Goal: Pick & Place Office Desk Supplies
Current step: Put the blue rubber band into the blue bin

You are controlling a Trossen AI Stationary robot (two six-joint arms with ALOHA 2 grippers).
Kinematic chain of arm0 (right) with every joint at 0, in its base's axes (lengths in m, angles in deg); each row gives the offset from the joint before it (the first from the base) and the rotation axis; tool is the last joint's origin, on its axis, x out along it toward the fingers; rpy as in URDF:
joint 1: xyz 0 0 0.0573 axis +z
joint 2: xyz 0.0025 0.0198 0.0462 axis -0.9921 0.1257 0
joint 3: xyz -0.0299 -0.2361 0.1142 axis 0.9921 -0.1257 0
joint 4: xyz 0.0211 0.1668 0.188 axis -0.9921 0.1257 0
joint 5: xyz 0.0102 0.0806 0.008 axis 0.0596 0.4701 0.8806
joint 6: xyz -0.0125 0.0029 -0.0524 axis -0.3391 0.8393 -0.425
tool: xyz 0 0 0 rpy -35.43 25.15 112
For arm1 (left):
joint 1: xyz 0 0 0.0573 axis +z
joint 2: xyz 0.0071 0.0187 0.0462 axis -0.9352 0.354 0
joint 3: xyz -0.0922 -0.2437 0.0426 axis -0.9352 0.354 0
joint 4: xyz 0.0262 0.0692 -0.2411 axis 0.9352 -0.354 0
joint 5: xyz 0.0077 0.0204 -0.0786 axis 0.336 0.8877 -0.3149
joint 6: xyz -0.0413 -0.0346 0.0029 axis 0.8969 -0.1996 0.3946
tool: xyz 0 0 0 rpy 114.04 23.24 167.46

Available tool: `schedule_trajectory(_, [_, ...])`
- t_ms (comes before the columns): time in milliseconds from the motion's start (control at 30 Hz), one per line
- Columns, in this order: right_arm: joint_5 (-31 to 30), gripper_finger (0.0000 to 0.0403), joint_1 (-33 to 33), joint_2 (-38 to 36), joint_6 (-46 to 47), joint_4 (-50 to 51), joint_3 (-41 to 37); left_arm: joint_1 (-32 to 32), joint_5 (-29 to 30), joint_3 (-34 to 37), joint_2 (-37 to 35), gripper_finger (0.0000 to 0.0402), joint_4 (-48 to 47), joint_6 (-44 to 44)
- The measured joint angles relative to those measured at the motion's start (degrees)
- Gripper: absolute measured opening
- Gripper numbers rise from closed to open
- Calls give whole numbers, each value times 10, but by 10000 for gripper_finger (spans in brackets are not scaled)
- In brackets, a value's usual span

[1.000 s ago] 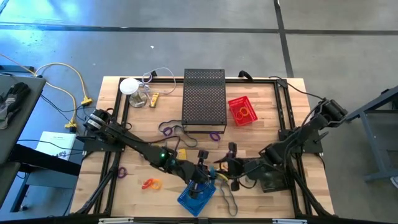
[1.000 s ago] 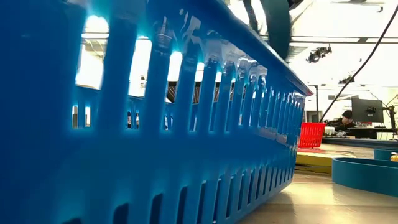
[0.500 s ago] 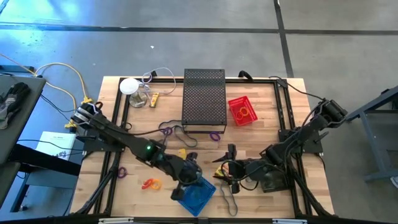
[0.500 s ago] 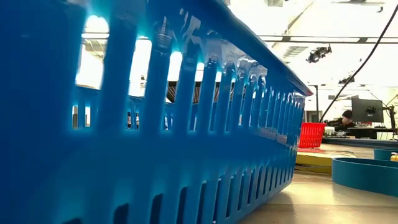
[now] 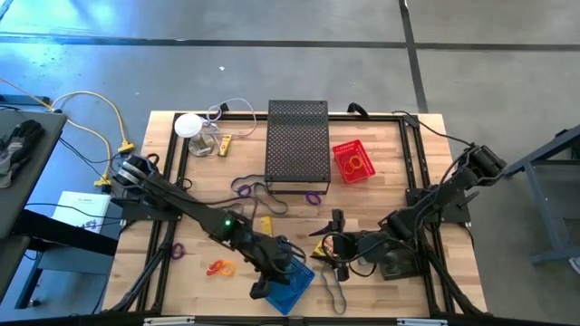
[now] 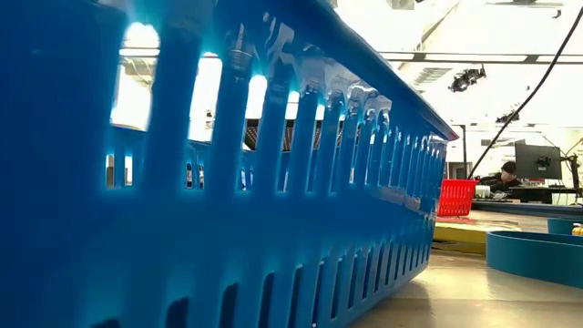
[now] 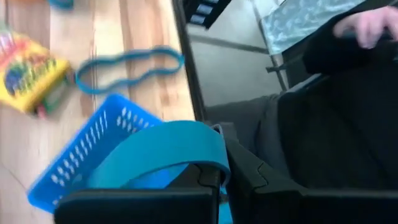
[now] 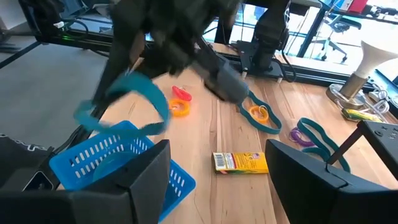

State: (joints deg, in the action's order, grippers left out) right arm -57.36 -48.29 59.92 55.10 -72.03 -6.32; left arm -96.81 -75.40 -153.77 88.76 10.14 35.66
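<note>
Left gripper (image 5: 263, 288): at the near-left corner of the blue basket (image 5: 292, 286), by the table's front edge. Its fingers are pinched shut on a teal rubber band (image 7: 163, 146); the left wrist view shows the band arching out over them, and the right wrist view shows it dangling above the basket.

Right gripper (image 5: 323, 247): raised well above the table just right of the basket, jaws part open with nothing between them; through its own camera the two fingers (image 8: 146, 167) frame the basket and a yellow packet (image 8: 240, 162).

Held band, how it handles: very light, limp and stretchy. It droops in a long loop and will probably swing, so I would expect it to need lowering inside the basket walls before release. It may cling to the finger pads.

Loose bands: a purple pair (image 5: 243, 189) in front of the black mesh box (image 5: 297, 143), one purple (image 5: 177, 250) far left, an orange pair (image 5: 220, 268) left of the basket, a dark loop (image 5: 333, 288) right of it. All lie flat on the wood.

Where to take a band: pinch one strand where the loop bulges, fingers straddling it and pressed to the table. Overlapping bands will likely come up together.

Yellow packet: a small flat box lying between the mesh box and the basket. Light, stiffer than the bands, with smooth faces that could slip. Grip across its narrow width.

Red basket (image 5: 352, 161): right of the mesh box, already holding an orange band.
</note>
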Motion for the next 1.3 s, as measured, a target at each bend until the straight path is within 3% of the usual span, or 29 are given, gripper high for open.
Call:
schedule_trajectory(433, [2, 250, 0, 0, 1, 1, 0, -3, -4, 0, 18, 0, 1, 18])
schedule_trajectory(867, [16, 250, 0, 0, 1, 8, 0, 5, -12, 0, 56, 1, -18, 100])
schedule_trajectory(1067, [16, 250, 0, 0, 2, 9, 0, 18, -89, 0, 78, 1, -16, 162])
schedule_trajectory(1300, [16, 250, 0, 0, 2, 9, 0, 38, -109, 1, 96, 1, -13, 192])
